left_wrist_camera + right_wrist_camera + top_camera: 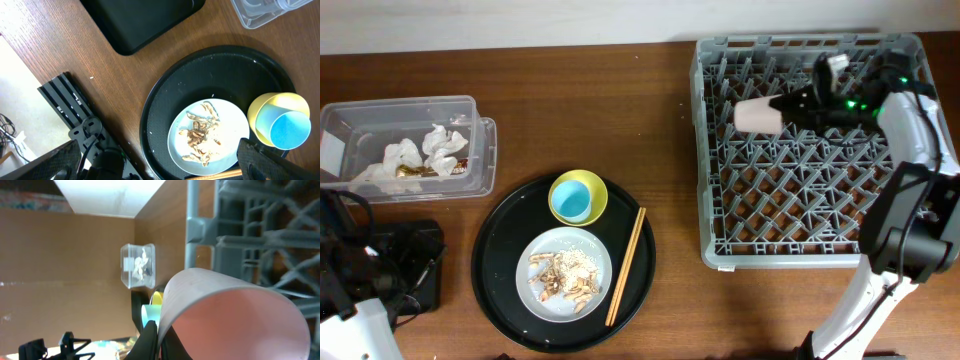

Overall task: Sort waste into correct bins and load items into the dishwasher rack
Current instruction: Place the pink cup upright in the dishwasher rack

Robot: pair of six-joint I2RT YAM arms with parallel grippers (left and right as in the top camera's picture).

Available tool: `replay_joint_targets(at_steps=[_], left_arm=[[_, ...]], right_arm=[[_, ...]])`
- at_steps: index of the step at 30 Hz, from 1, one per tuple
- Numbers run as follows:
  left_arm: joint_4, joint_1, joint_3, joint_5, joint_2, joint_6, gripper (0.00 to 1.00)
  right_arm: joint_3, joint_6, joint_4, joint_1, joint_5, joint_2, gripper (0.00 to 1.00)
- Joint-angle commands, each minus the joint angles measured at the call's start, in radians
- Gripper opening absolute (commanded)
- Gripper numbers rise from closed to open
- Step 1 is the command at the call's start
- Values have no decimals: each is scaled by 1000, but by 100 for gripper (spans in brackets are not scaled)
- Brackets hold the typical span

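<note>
My right gripper [792, 106] is shut on the rim of the small pink cup [759, 115] and holds it on its side over the far left part of the dishwasher rack [720, 200]. In the right wrist view the pink cup [235, 315] fills the frame, with its rim pinched between the fingers [161, 339]. The yellow bowl [596, 185] holds the light blue cup [574, 200]. The pale blue plate [545, 250] carries food scraps [563, 280]. The chopsticks [626, 265] lie beside it. My left gripper [165, 167] is open and empty to the left of the plate [225, 130].
The bowl, plate and chopsticks sit on a round black tray [500, 240]. The clear container [410, 110] at the far left holds white tissues [440, 145] and a gold wrapper. The flat black box [140, 20] lies near my left arm at the table's front left.
</note>
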Motion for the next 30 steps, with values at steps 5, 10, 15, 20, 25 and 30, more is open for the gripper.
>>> replay_joint_targets(at_steps=[5, 10, 15, 20, 25, 30], left_arm=[[-1, 2, 4, -8, -3, -9, 99], [-1, 2, 4, -8, -3, -9, 99], [-1, 2, 4, -8, -3, -8, 99], [-1, 2, 4, -8, -3, -9, 99], [-1, 2, 4, -8, -3, -9, 99], [-1, 2, 4, -8, -3, -9, 99]], right_arm=[[6, -8, -112, -64, -119, 0, 4], [-17, -52, -210, -47, -69, 0, 4], [-156, -6, -99, -67, -71, 1, 5], [-154, -6, -98, -142, 117, -9, 10], [-21, 2, -196, -185, 282, -113, 21], [89, 15, -287, -139, 624, -418, 23]])
